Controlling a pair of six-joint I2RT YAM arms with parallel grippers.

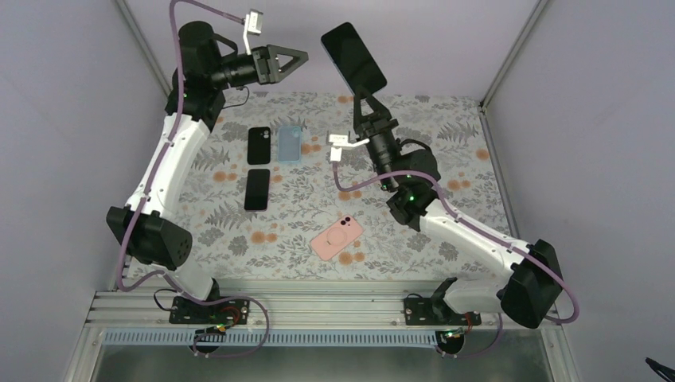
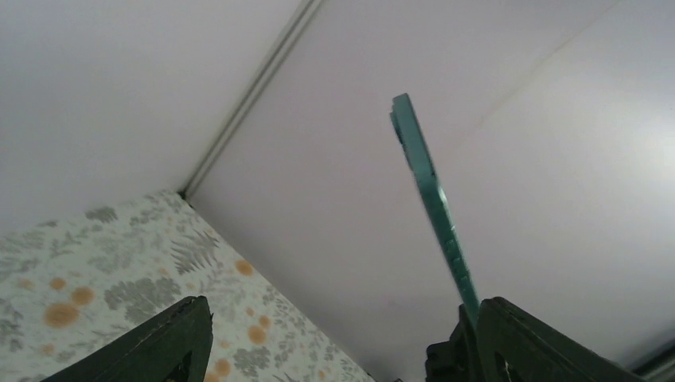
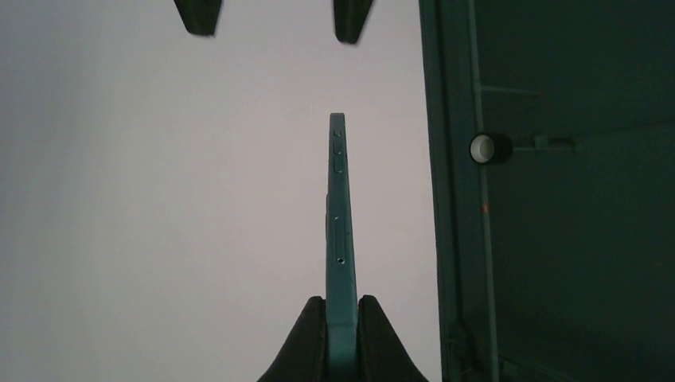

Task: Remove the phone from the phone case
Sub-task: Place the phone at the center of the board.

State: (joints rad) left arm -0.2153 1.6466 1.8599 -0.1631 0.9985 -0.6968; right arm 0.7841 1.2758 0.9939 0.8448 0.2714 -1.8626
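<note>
My right gripper [image 1: 365, 97] is shut on the lower end of a phone [image 1: 354, 56] and holds it upright, high above the back of the table, dark screen towards the top camera. Seen edge-on, the phone's rim [image 3: 338, 215] is teal with small buttons and a pinhole. I cannot tell whether that teal is a case. My left gripper [image 1: 301, 60] hangs open just left of the phone, not touching it. In the left wrist view the teal phone edge [image 2: 430, 191] rises beside the right finger [image 2: 517, 342]. The left fingertips [image 3: 199, 16] show in the right wrist view.
On the floral mat [image 1: 446, 159] lie two dark phones [image 1: 259, 145] [image 1: 257, 189], a light-blue case [image 1: 290, 144] and a pink case with a ring mark [image 1: 337, 238]. Enclosure walls stand close behind and at both sides.
</note>
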